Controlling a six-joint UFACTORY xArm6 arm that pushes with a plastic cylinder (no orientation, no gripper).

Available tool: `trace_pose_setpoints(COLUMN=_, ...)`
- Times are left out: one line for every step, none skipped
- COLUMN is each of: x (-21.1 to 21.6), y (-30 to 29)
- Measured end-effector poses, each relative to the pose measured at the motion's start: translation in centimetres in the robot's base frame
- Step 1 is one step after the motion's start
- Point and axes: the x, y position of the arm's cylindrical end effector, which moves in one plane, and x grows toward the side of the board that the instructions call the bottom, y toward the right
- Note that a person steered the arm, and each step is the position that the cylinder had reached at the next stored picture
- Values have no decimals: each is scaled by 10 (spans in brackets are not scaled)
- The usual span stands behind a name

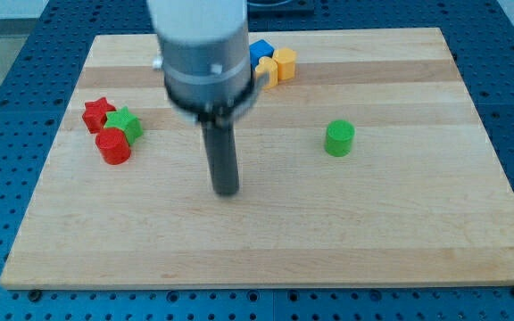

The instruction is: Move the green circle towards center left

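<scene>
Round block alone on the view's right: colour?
Green; the green circle shows clearly in the camera view, well right of my tip.

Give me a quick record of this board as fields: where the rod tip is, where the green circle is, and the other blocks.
board: light wooden table top on a blue perforated base
tip: my tip, near the board's middle, touching no block
target: green round cylinder block, alone, to the view's right of my tip
left cluster: red star block, green star block, red round cylinder block, packed close together
top cluster: blue block and two yellow blocks, partly hidden behind the arm
task status: green cylinder not yet at centre left
</scene>
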Motion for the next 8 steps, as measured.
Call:
trace_pose_setpoints(x=43, y=36)
trace_pose_setpoints(x=54, y=108)
trace_pose_setpoints(x=26, y=172)
trace_pose_setpoints(x=-48, y=196)
trace_pose_setpoints(x=-94, y=194)
trace_pose_setpoints(x=-94, y=190)
trace_pose_setpoints(x=-94, y=182)
trace_pose_setpoints(x=-94, y=166)
